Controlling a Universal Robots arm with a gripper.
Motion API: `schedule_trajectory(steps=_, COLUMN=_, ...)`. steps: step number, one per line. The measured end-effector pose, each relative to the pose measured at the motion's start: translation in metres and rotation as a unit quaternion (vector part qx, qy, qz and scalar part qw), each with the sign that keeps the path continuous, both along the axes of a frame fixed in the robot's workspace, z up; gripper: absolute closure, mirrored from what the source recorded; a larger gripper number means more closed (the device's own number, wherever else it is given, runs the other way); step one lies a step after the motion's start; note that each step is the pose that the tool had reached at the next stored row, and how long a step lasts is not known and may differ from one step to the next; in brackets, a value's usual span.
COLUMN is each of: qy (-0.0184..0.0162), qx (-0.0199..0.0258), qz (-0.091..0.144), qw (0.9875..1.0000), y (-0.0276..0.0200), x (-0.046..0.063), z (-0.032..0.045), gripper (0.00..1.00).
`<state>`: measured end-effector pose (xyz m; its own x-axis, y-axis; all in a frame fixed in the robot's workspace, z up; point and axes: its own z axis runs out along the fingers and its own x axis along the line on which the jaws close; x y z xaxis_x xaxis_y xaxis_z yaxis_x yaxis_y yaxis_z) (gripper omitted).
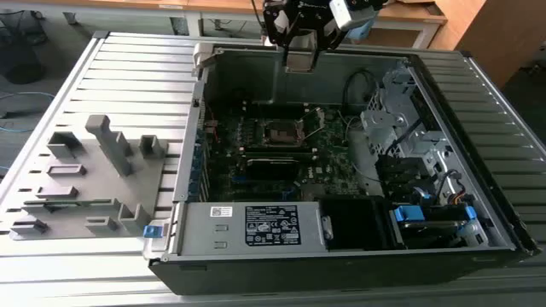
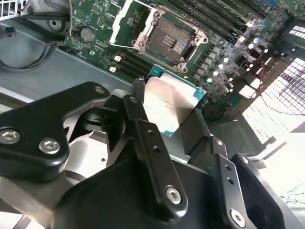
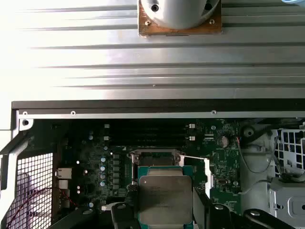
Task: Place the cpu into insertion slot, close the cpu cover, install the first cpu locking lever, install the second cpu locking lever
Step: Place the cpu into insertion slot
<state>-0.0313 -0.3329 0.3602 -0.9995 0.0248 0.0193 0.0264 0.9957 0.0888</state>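
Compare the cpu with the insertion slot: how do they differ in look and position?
The cpu has a dull silver metal top with a green edge; the insertion slot is a dark recess in a silver frame. The cpu is gripped in the end effector, held above the motherboard; the insertion slot sits empty on the motherboard. Both are square.

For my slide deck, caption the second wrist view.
Gripper holding the cpu, with the open, empty insertion slot on the motherboard beyond.
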Motion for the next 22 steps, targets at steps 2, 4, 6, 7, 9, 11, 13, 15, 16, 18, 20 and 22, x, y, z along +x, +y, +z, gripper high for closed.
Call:
schedule_trajectory(steps=2, qy=0.0, qx=0.0, qz=0.0, qw=1.0, y=0.0002, x=0.0, z=0.0, gripper=0.46)
schedule_trajectory(steps=4, qy=0.0, qx=0.0, qz=0.0, qw=1.0, y=0.0005, x=0.0, z=0.0, gripper=0.46)
schedule_trajectory(steps=6, qy=0.0, qx=0.0, qz=0.0, qw=1.0, y=0.0005, x=0.0, z=-0.0001, gripper=0.46)
schedule_trajectory(steps=7, qy=0.0, qx=0.0, qz=0.0, qw=1.0, y=0.0006, x=0.0, z=-0.0003, gripper=0.46)
schedule_trajectory(steps=9, qy=0.0, qx=0.0, qz=0.0, qw=1.0, y=0.0006, x=0.0, z=-0.0009, gripper=0.46)
schedule_trajectory(steps=11, qy=0.0, qx=0.0, qz=0.0, qw=1.0, y=0.0005, x=0.0, z=-0.0016, gripper=0.46)
schedule_trajectory(steps=13, qy=0.0001, qx=-0.0001, qz=0.0, qw=1.0, y=0.0005, x=0.0, z=-0.0019, gripper=0.46)
schedule_trajectory(steps=15, qy=0.0, qx=0.0, qz=0.0, qw=1.0, y=0.0005, x=0.0, z=-0.0024, gripper=0.46)
schedule_trajectory(steps=16, qy=0.0, qx=0.0, qz=0.0, qw=1.0, y=0.0005, x=0.0, z=-0.0024, gripper=0.46)
schedule_trajectory(steps=18, qy=0.0, qx=0.0, qz=0.0, qw=1.0, y=0.0005, x=0.0, z=-0.0026, gripper=0.46)
schedule_trajectory(steps=20, qy=-0.0001, qx=0.0001, qz=0.0, qw=1.0, y=0.0005, x=0.0, z=-0.0035, gripper=0.46)
schedule_trajectory(steps=22, qy=0.0, qx=0.0, qz=0.0, qw=1.0, y=0.0005, x=0.0, z=-0.005, gripper=0.46)
